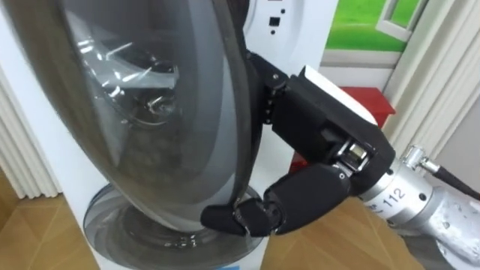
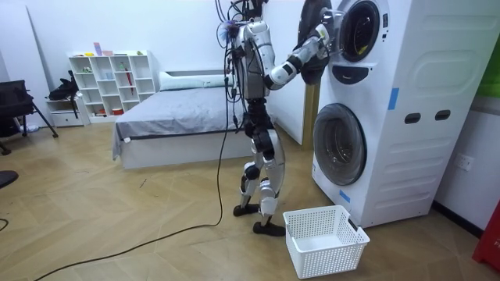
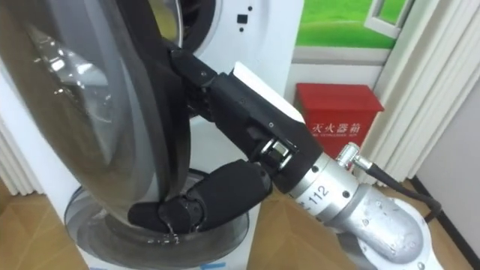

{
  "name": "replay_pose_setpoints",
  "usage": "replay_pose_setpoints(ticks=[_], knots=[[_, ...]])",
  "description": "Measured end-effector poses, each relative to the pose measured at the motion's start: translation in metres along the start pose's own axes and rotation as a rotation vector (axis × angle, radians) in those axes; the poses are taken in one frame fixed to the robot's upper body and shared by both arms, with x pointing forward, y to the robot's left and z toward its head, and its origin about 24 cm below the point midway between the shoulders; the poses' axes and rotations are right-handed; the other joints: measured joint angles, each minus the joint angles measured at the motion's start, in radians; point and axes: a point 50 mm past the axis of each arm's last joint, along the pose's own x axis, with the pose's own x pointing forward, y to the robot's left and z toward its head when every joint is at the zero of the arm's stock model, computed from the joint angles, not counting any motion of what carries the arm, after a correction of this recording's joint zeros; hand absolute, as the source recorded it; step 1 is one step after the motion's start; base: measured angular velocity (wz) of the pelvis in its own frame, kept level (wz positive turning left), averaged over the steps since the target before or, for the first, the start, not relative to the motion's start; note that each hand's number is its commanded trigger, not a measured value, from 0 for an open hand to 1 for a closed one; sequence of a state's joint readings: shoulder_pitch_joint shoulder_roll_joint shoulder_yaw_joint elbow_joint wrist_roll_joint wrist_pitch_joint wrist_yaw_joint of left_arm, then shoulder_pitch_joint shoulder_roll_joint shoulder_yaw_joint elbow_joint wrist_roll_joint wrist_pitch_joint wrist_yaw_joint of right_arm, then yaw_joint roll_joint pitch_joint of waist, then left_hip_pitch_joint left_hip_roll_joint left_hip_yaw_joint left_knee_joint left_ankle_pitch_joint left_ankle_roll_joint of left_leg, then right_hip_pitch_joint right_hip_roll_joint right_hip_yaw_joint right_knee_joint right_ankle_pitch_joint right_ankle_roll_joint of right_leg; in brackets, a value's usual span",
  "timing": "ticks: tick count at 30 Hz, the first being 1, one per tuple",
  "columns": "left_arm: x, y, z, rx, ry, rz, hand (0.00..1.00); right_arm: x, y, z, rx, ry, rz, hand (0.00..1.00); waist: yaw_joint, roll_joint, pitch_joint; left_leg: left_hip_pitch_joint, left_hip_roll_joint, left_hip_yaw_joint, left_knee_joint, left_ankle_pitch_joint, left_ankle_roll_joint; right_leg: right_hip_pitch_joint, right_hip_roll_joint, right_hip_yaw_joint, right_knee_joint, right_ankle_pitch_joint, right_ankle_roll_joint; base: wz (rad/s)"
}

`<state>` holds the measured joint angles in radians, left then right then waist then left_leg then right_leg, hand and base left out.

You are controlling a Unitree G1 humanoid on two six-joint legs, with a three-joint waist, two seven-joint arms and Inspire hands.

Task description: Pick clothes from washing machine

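A: While standing at the washing machine (image 2: 391, 101), hooking what?
B: Hooking the open upper door (image 1: 150, 112) by its rim with the right hand (image 1: 307, 199), thumb in front. Clothes in the drum (image 2: 358, 30): cannot tell.

Pale wood floor (image 2: 117, 226) ran through the room. Against the far white wall (image 2: 172, 31) stood a grey bed (image 2: 180, 117), a white cubby shelf (image 2: 109, 78) to its left. On the right, a window (image 1: 367, 22) showed green beside pale curtains (image 1: 442, 67) and a red cabinet (image 3: 337, 109).
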<state>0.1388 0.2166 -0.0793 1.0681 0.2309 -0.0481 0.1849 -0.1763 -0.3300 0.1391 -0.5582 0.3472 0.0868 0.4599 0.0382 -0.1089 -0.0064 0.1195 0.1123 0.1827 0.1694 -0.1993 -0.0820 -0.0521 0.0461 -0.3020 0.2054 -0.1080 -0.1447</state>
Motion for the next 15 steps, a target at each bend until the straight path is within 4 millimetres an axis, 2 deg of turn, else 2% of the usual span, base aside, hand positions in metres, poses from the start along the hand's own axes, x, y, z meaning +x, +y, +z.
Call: replay_pose_setpoints(ticks=[9, 14, 15], knots=[[-0.001, 0.003, -0.005, 0.015, 0.014, 0.009, 0.00, 0.004, 0.008, -0.002, 0.027, -0.008, 0.033, 0.00, 0.022, -0.003, -0.0020, -0.002, 0.000, -0.005, 0.000, 0.011, -0.005, 0.000, 0.000, 0.000, 0.000, 0.003, -0.004, 0.01], [-0.001, 0.003, -0.006, 0.021, 0.014, 0.013, 0.00, 0.007, 0.016, -0.001, 0.048, -0.041, 0.083, 0.00, 0.050, 0.002, 0.0016, -0.007, 0.000, -0.007, 0.000, 0.017, -0.005, 0.000, 0.000, -0.001, -0.002, 0.004, -0.004, 0.06], [-0.001, 0.003, -0.006, 0.021, 0.013, 0.014, 0.00, 0.008, 0.020, -0.001, 0.060, -0.055, 0.102, 0.00, 0.055, 0.004, 0.0028, -0.011, 0.001, -0.007, 0.001, 0.018, -0.004, -0.003, 0.000, -0.002, -0.002, 0.002, 0.002, 0.10]])
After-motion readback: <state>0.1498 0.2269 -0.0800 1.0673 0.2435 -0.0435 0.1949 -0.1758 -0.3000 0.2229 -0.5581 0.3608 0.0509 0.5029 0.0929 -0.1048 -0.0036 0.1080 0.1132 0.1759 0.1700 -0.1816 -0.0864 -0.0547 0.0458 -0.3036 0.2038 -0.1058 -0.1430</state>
